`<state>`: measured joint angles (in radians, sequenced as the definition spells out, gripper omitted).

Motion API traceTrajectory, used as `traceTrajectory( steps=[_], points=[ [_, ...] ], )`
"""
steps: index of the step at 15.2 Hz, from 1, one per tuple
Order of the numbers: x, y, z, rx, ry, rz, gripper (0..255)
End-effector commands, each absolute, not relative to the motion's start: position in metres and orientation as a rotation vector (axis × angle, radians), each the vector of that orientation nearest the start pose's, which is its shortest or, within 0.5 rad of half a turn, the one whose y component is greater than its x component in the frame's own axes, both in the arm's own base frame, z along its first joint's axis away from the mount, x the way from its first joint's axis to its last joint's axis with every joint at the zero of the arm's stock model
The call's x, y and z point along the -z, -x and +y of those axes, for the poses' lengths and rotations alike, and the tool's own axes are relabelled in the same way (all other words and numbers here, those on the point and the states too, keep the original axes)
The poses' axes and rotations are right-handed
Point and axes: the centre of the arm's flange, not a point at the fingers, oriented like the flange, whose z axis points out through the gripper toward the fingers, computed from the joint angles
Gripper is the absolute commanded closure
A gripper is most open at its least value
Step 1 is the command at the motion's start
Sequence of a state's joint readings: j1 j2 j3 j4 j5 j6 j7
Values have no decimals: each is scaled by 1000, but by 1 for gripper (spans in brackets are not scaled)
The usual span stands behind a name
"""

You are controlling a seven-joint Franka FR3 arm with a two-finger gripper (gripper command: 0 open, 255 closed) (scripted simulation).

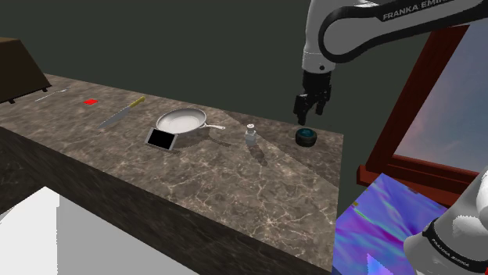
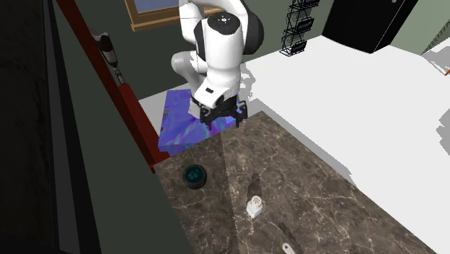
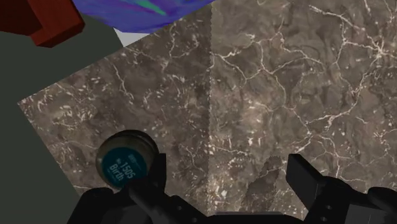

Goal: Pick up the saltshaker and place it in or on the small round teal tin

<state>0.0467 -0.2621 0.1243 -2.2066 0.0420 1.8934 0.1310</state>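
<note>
Dark veined marble tabletop (image 1: pixel 235 187) carries the small pale capped saltshaker (image 1: pixel 251 134), upright between a grey frying pan (image 1: pixel 181 120) and the small round teal tin (image 1: pixel 306 137). The black end effector (image 1: pixel 311 105) hovers near the tin, fingers spread, empty. The shaker is probably light, rigid, smooth and easily tipped, so pinch its body below the cap.

Wrist view: one side of the tin (image 3: pixel 121 165) is hidden behind one of the jaws. Small lettering on its lid is partly readable. The jaws are cut off by the bottom edge.

Shoulder view: the red patch (image 1: pixel 91 102) on the tabletop (image 1: pixel 235 187) is too small to identify. Saltshaker (image 1: pixel 251 134) cap detail unresolved. The arm (image 1: pixel 367 27) is cut by the top edge.

Second exterior view: a pale tip (image 2: pixel 286 249) is cut off at the bottom edge, unidentifiable.
</note>
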Motion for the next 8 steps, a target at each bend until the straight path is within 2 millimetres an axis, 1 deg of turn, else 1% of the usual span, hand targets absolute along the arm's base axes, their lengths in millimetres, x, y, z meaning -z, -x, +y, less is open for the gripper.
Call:
traceTrajectory(
  steps=[1,8],
  points=[
    [-473,-483,94,-71,3139,-24,0],
    [-444,-561,124,-31,3136,4,0]
  ],
)
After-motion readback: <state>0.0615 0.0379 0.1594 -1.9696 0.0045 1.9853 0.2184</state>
